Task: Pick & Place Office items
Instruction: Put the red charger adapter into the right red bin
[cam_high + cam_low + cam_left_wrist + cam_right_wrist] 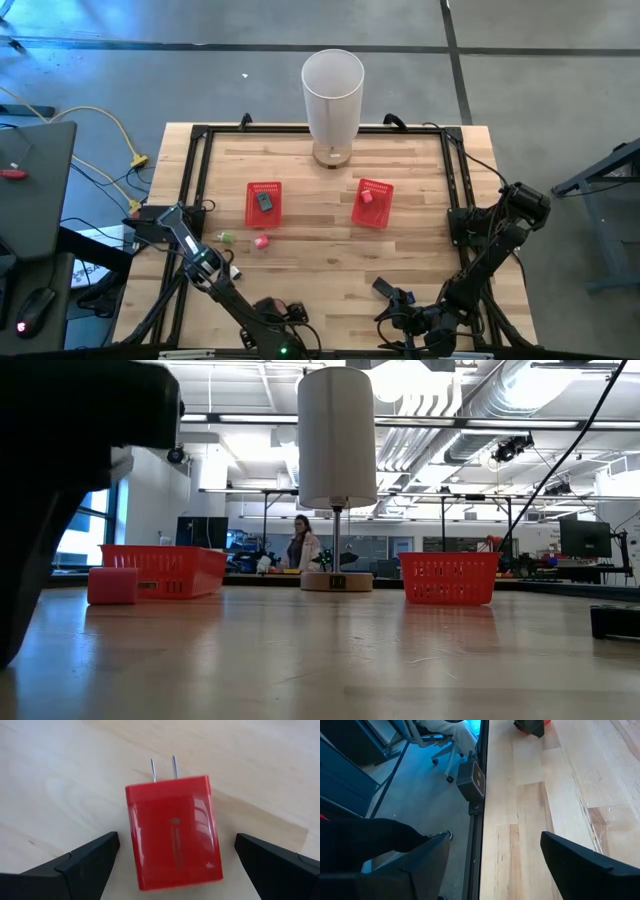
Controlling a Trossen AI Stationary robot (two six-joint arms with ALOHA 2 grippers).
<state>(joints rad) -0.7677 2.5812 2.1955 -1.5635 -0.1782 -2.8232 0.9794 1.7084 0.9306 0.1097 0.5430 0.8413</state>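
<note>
- While the left hand (pixel 175 860) hangs low over the near part of the pale wooden bench (pixel 330 260), its two dark fingers are spread wide with a glossy red plastic wall charger (pixel 172 832) lying flat between them, two metal prongs pointing away; nothing is gripped yet.
- Judging by its look, that charger is light, rigid and slick, so the flat side faces seem the surest place to pinch, not the prongs.
- Farther up the bench, a tiny green piece (pixel 227 237) and a small pink block (pixel 261 241) lie loose, just short of the left red mesh basket (pixel 264 203), which holds a small dark item (pixel 264 201).
- At the far edge, in the middle, stands a tall white cylinder (pixel 332 105) on a round base.
- Right of centre, the second red mesh basket (pixel 373 203) holds a small pink-red item (pixel 367 197).
- Near the front right edge, a small black object (pixel 384 288) lies on the wood.
- By that same edge the right hand (pixel 495 865) waits, fingers parted and empty.
</note>
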